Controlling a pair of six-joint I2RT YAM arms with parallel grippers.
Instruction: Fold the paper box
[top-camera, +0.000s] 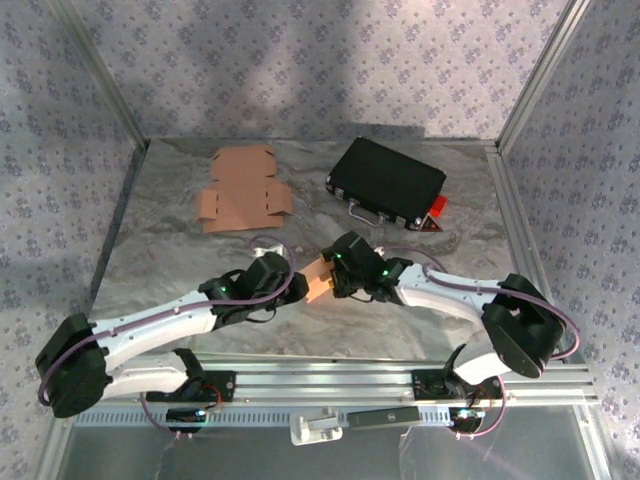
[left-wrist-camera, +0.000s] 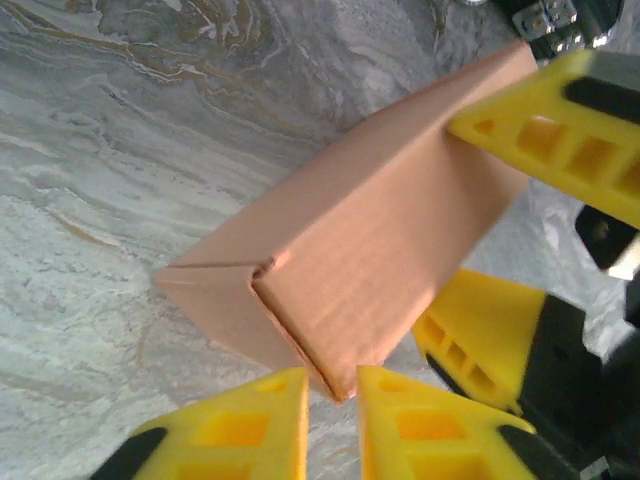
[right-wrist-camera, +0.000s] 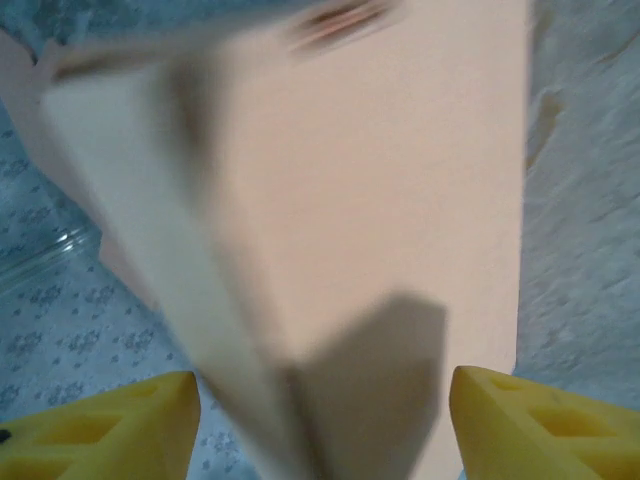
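1. Box (left-wrist-camera: 370, 260): folded, brown, tilted, held between the two grippers.
2. Left gripper (left-wrist-camera: 332, 382): fingers almost together, nipping the box's near corner.
3. Right gripper (right-wrist-camera: 325, 385): fingers spread wide, clamped across the box's far end.
4. Flat blank (top-camera: 242, 190): on the worktop (top-camera: 170, 260), well beyond the left gripper.
5. Black case (top-camera: 387, 180): well beyond the right gripper.

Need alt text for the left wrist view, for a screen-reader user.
A folded brown paper box lies diagonally across the frame against a grey marbled table. The left gripper has its two yellow fingertips nearly together at the box's near corner, while the right gripper straddles the box's right end, one yellow finger above and one below.
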